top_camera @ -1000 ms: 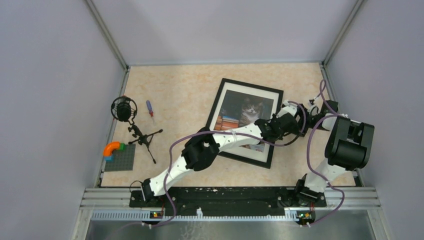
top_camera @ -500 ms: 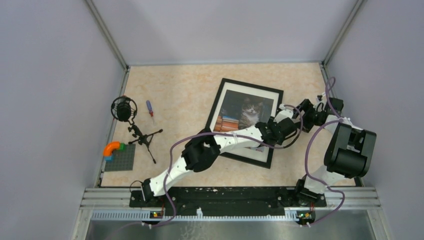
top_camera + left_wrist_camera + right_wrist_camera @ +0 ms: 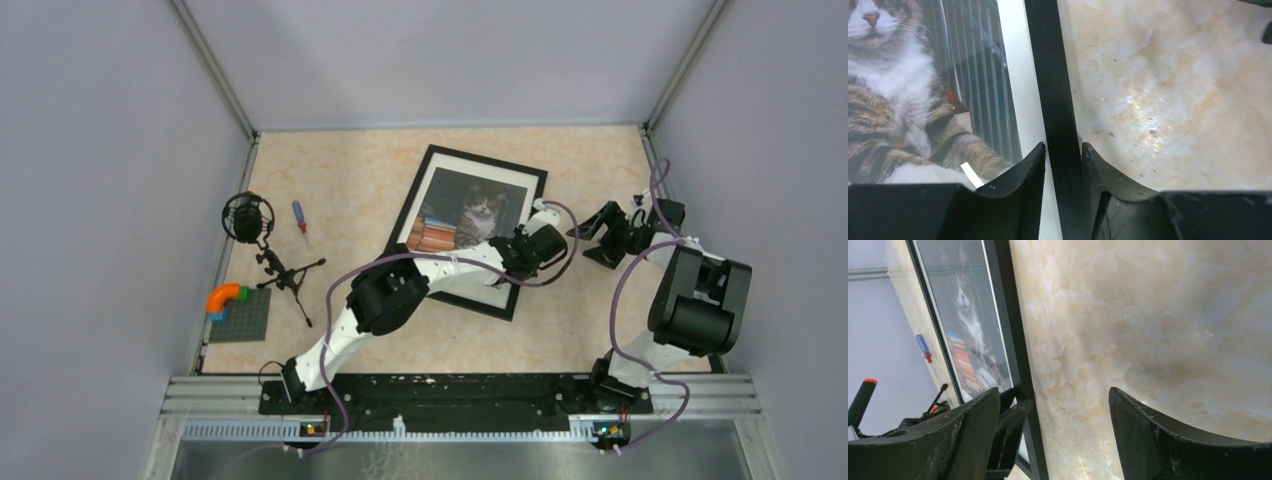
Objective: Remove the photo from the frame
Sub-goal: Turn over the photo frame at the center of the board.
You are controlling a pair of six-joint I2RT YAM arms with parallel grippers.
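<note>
The frame [image 3: 485, 162] is a thin black rectangle lying tilted on the table, with the cat photo [image 3: 470, 210] inside it behind a white margin. My left arm reaches across the picture, and my left gripper [image 3: 535, 240] stands over the frame's right bar. In the left wrist view that gripper [image 3: 1063, 147] is shut on the black bar [image 3: 1045, 65], one finger on each side, with the photo [image 3: 908, 85] to the left. My right gripper [image 3: 595, 240] hovers over bare table right of the frame. It is open [image 3: 1054, 392] and holds nothing; the frame [image 3: 1010, 315] lies left of it.
A small microphone on a tripod [image 3: 250, 218], a blue-handled screwdriver [image 3: 299, 215] and a grey baseplate [image 3: 240, 315] with an orange curved piece [image 3: 224, 296] sit at the table's left side. Grey walls close in on the left, back and right.
The frame has slid left and turned slightly, along with my left gripper on its right bar. My right gripper drew back right, away from the frame, and stayed open.
</note>
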